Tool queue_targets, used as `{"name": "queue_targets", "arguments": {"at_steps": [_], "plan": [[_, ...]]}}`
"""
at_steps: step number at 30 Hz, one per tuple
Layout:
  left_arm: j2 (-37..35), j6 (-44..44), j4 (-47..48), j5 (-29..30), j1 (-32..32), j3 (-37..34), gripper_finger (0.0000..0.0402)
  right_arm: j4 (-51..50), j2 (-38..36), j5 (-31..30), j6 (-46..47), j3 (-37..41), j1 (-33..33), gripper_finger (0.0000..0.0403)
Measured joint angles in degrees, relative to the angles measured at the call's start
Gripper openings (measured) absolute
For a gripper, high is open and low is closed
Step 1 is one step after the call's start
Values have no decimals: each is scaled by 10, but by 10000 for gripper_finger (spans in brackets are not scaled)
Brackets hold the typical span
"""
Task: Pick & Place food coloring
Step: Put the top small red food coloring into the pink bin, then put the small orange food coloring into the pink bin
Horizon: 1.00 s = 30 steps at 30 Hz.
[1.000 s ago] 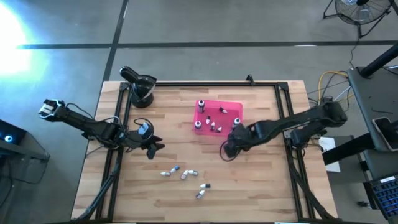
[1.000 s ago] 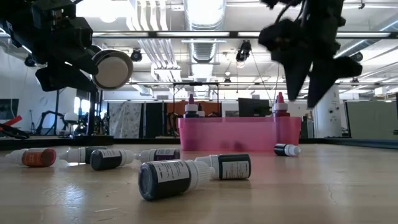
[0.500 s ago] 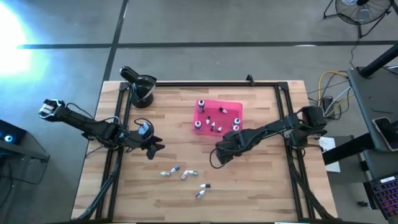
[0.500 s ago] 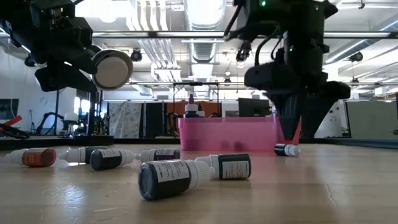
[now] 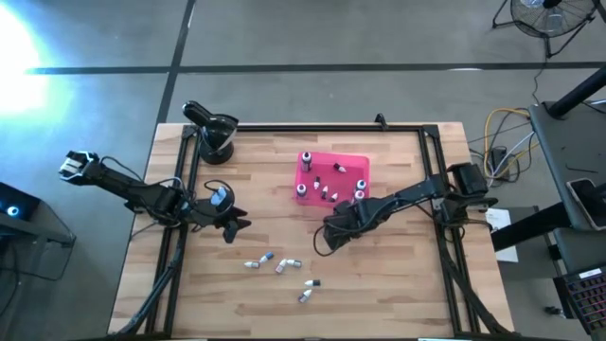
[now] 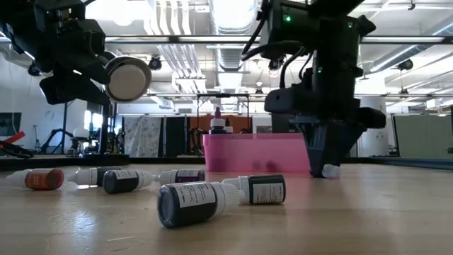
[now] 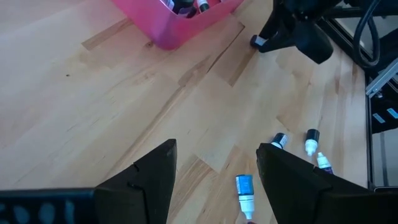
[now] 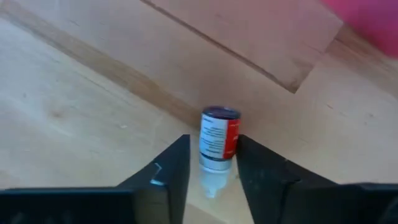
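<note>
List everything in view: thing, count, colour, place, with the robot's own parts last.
Table: one, light wood, under everything.
Tray: one, pink, far middle of the table.
Bottles in the tray: about seven, dark with white caps, about half upright.
Loose bottles: six or so, whitish, blue and dark, lying at the table's near middle.
Red-labelled bottle: one, lying on the wood near the tray, between the right gripper's fingers.
Floor fan: one, dark, beyond the table's far right corner.
Left gripper: open, hovering at the table's left side.
Right gripper: lowered around the red-labelled bottle, fingers beside it.
</note>
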<state>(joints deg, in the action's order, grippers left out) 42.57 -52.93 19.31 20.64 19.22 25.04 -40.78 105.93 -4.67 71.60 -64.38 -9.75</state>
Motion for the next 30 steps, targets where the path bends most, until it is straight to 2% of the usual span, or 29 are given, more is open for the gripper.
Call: {"name": "queue_targets", "arguments": {"at_steps": [6,11,14,20,26,30], "plan": [[0,0,0,0,0,0,197,-4,-2,10,-8,1,-1,68],[0,-3,0,0,0,0,197,-1,-28,11,-26,-20,-1,57],[0,-3,0,0,0,0,197,5,-72,-42,-55,-61,4,71],[0,-1,0,0,0,0,197,1,-151,-214,-142,-138,46,107],[0,-2,0,0,0,0,197,-46,-175,-222,-185,-166,110,161],[0,-14,-2,0,0,0,197,-34,-194,-221,-226,-169,108,194]]}}
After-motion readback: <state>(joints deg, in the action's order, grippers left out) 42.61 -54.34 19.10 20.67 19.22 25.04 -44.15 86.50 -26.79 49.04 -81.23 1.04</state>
